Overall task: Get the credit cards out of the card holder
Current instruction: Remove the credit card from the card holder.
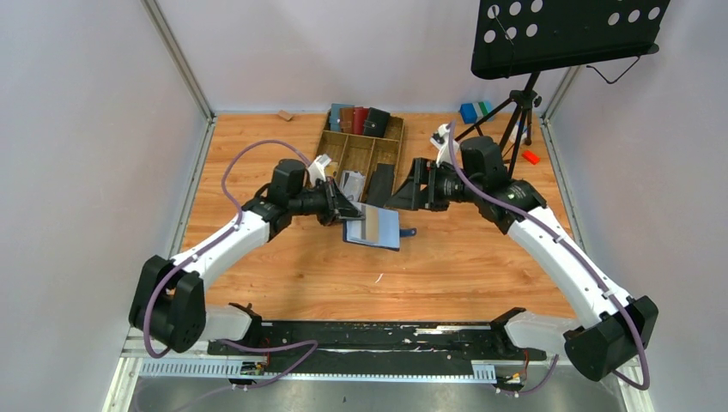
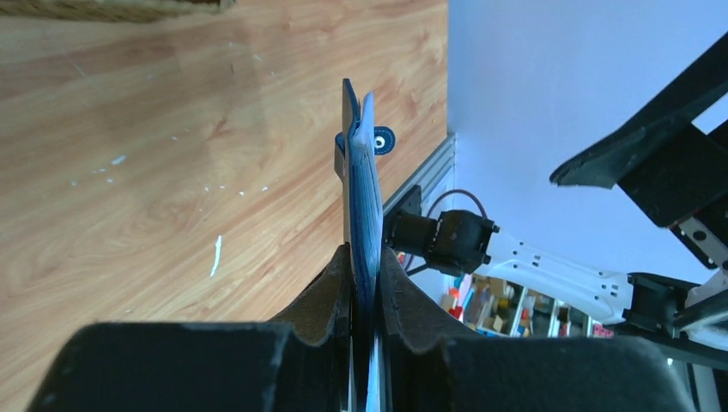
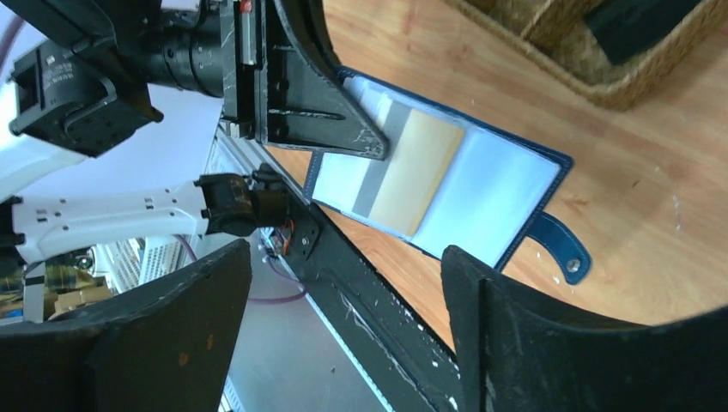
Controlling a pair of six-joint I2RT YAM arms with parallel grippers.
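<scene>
The card holder (image 1: pixel 382 230) is held open over the middle of the worktop (image 1: pixel 429 275), its left edge pinched in the nearly closed left gripper (image 2: pixel 367 275). One tan-gold credit card (image 3: pixel 418 170) shows in a clear pocket. The right gripper (image 3: pixel 348 253) gapes wide and holds nothing, just beyond the holder's far right corner. Behind, a divided tray (image 1: pixel 324 148) stores four other holders (image 1: pixel 360 120) and some pale cards (image 1: pixel 350 183). Bare worktop spreads toward the bases.
</scene>
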